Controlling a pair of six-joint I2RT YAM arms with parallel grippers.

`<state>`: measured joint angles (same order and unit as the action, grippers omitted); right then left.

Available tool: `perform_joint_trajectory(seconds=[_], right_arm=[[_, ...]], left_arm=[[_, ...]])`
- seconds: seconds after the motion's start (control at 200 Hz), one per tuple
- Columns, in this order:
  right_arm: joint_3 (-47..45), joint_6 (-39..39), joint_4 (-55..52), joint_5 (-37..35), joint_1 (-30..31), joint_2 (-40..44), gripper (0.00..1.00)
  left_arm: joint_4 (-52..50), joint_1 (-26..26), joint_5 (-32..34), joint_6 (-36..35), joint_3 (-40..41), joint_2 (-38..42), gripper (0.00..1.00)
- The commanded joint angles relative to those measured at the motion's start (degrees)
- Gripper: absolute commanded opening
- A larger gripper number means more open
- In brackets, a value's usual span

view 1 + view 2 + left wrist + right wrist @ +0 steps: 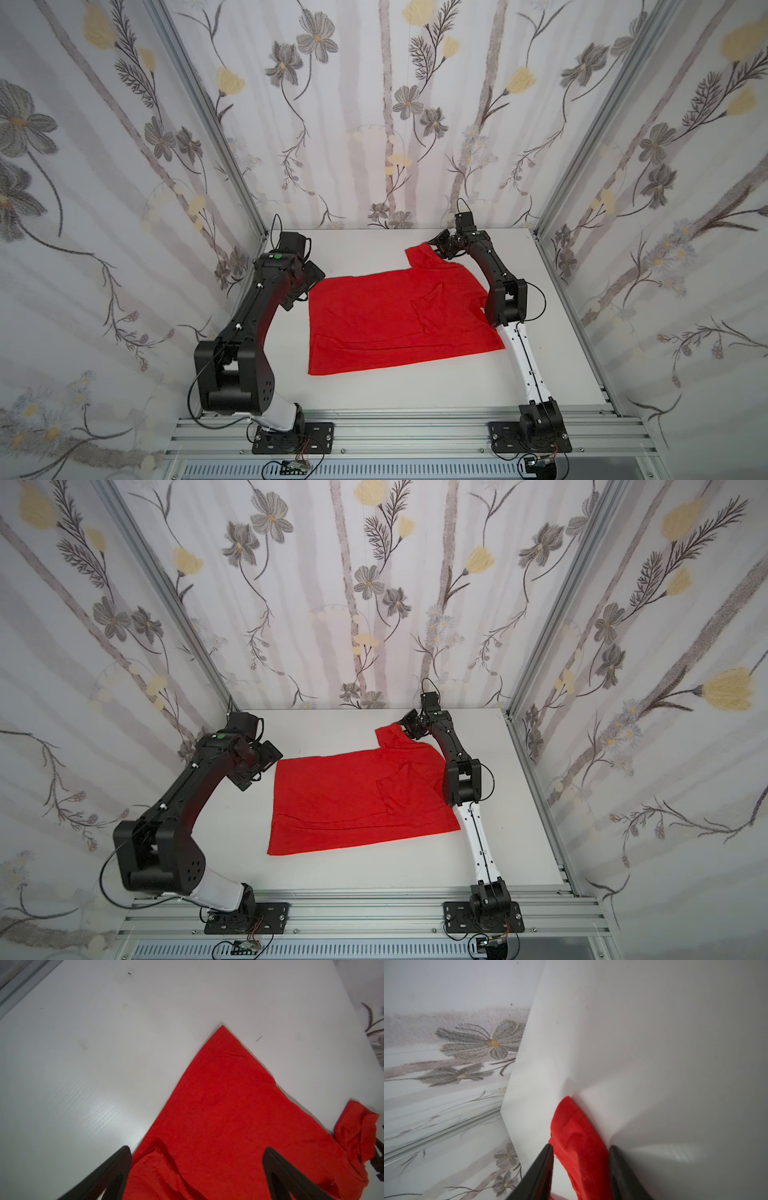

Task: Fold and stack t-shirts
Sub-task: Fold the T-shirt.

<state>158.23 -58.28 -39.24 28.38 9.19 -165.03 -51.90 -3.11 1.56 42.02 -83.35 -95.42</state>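
The red t-shirt (395, 316) (353, 800) lies spread on the white table (374, 399), with one sleeve (419, 255) reaching toward the back wall. My right gripper (436, 247) (405, 725) sits at that sleeve's tip. In the right wrist view its fingers straddle the bunched sleeve (577, 1136); one finger touches the fabric and a gap shows beside the other, so the gripper (581, 1147) is open. My left gripper (297, 299) (249, 776) hovers wide open at the shirt's far left corner, over the fabric (228, 1115) with nothing between its fingers (197, 1150).
Flowered curtain walls and aluminium frame posts (216, 137) enclose the table on three sides. The right arm's elbow (505, 301) stands over the shirt's right edge. A metal rail (395, 432) with both arm bases runs along the front.
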Motion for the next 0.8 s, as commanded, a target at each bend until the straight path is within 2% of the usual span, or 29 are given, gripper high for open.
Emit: perform_joint_trajectory(seconds=[0.0,0.15,0.29,0.395,0.579,0.759,0.794], right_arm=[[-0.9,8.1,-9.2,2.1,1.0,1.8,0.44],[-2.9,13.2,-11.6,1.2,2.4,4.1,0.46],[-2.1,20.4,-11.6,-2.8,2.5,6.1,0.56],[-2.0,26.4,-11.6,-2.2,2.7,6.1,0.63],[-2.2,34.4,-14.4,-1.8,4.5,6.1,0.67],[-0.1,34.6,-14.4,-3.8,5.9,3.8,0.67],[0.3,34.5,-14.4,-4.9,6.0,3.4,0.67]], left_arm=[[-7.9,0.4,0.2,-5.9,-9.8,-10.3,0.99],[-15.8,0.5,0.7,-9.1,-27.5,-26.3,0.97],[-22.6,0.7,4.3,-10.9,-41.3,-37.4,0.95],[-26.6,1.0,5.5,-12.3,-49.5,-44.0,0.93],[-30.6,1.8,3.3,-14.3,-57.9,-52.3,0.89],[-30.0,2.8,-1.5,-15.3,-58.5,-55.4,0.82],[-29.7,3.0,-2.4,-15.8,-58.4,-55.9,0.76]])
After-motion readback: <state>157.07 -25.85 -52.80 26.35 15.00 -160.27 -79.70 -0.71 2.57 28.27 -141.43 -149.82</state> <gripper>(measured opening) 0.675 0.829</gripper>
